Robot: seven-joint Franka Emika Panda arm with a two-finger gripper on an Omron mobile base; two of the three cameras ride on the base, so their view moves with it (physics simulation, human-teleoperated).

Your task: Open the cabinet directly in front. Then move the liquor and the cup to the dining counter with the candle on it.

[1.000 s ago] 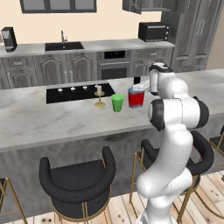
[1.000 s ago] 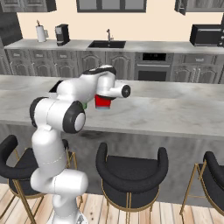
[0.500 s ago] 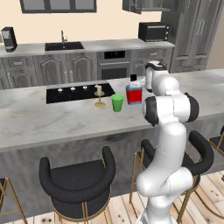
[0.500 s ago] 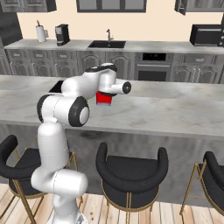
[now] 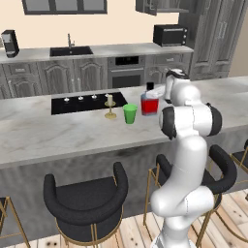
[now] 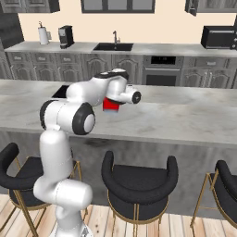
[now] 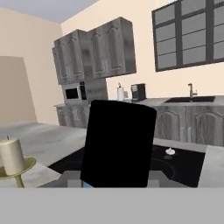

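The liquor (image 5: 150, 104), a squarish bottle with a blue top, red label and black cap, stands on the dining counter (image 5: 58, 131) by the black cooktop. My gripper (image 5: 153, 88) reaches in from the right at the bottle's neck. It looks shut on the liquor, though its fingers are hidden. In the hand view the black cap (image 7: 118, 144) looms right in front. The green cup (image 5: 130, 114) stands just left of the bottle. The candle (image 5: 110, 104) on its gold holder is left of the cup. From the right base view, the red label (image 6: 110, 105) peeks from behind my forearm.
Black bar stools (image 5: 85, 198) line the counter's near side. The inset cooktop (image 5: 85, 102) lies behind the candle. Across the room are the sink counter (image 5: 72, 51), the microwave (image 5: 169, 35) and a dark grey wall cabinet (image 5: 162, 6) above it.
The arm's elbow and the wrist have shifted slightly. The liquor, cup and candle stay in nearly the same spots.
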